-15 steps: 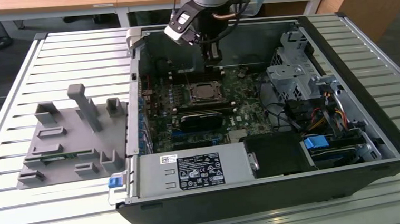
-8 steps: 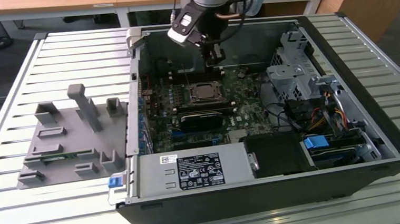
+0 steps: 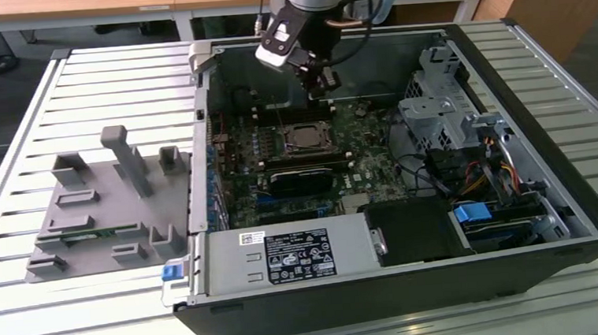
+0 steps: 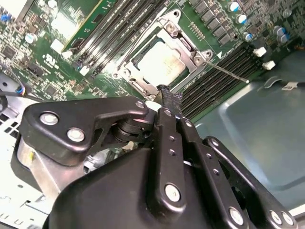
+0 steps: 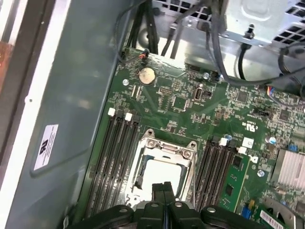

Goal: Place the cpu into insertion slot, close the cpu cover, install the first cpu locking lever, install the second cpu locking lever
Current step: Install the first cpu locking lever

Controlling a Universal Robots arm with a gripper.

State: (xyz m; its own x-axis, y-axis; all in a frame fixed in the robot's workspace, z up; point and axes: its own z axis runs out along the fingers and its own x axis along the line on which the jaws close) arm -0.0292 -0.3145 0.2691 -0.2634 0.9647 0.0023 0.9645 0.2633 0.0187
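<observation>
Hovering inside the open black computer case (image 3: 555, 221), the black two-finger gripper (image 3: 320, 81) hangs over the far edge of the green motherboard (image 3: 373, 142) in the exterior view. It is apart from the dull silver-beige square cpu (image 3: 302, 139), which lies flat in the middle of the board.

Over to the second wrist view. The gripper (image 4: 167, 95) has its fingers clenched together with nothing between them, tips just beside the near corner of the socket. The cpu (image 4: 159, 63) sits inside the thin silvery metal frame of the cpu cover (image 4: 188, 45). A thin silvery rod, probably a locking lever (image 4: 228, 72), runs out from the socket corner across the long black memory slots (image 4: 217, 62). From this angle it cannot be told whether it is latched.

Now the first wrist view. The gripper (image 5: 163, 190) is pinched shut right at the socket's edge. The cpu (image 5: 162, 172) rests in the dark square insertion slot (image 5: 138, 175), with the cpu cover (image 5: 169, 147) framing it.

Judging by that, placing is done and the cover looks down, so the work is at the levers. Doing it well means pressing with the closed fingertips on the rod alone. The push should sweep along the lever's arc, not straight down. The tips should stay off the chip face and the memory slot clips.
</observation>
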